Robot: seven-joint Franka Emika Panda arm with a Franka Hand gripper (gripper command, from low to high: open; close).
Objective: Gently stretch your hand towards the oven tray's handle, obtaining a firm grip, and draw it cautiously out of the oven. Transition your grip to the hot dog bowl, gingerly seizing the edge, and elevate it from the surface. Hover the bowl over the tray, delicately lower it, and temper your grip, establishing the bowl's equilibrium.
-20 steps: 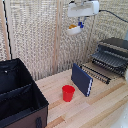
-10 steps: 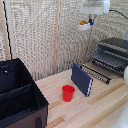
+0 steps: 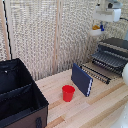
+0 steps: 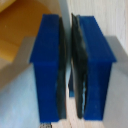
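Note:
High at the exterior view's right, my gripper is shut on the edge of the hot dog bowl, a small white bowl with yellow pieces that hangs in the air. Below it the black-and-silver oven stands on the table. The oven tray, a dark wire rack, sticks out of the oven's front. The bowl hovers well above the tray's far side. In the wrist view the two blue fingers stand almost together, with only a thin sliver between their dark pads.
An upright dark blue book stands just in front of the tray. A red plastic cup sits on the wooden table. A large black fabric bin fills the exterior view's left.
The gripper has carried the bowl through the air towards the exterior view's right, from above the book to above the oven's front. Nothing on the table moved.

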